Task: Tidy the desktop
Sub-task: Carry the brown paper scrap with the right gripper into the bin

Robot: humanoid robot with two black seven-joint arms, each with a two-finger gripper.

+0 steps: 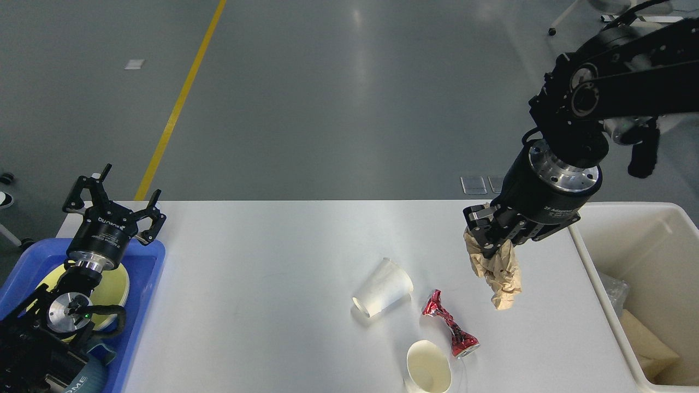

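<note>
White desktop (284, 262) below raised right tool (487, 240) clamped on crumpled paper (498, 272), left tool (112, 196) splayed apart.

Single head view, high, looking forward and down, desktop (262, 262) near, floor beyond

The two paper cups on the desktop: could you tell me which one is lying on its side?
The white cup nearer the table's middle lies tipped over, mouth facing the upper right. The cream cup at the front edge stands upright, mouth up.
</note>
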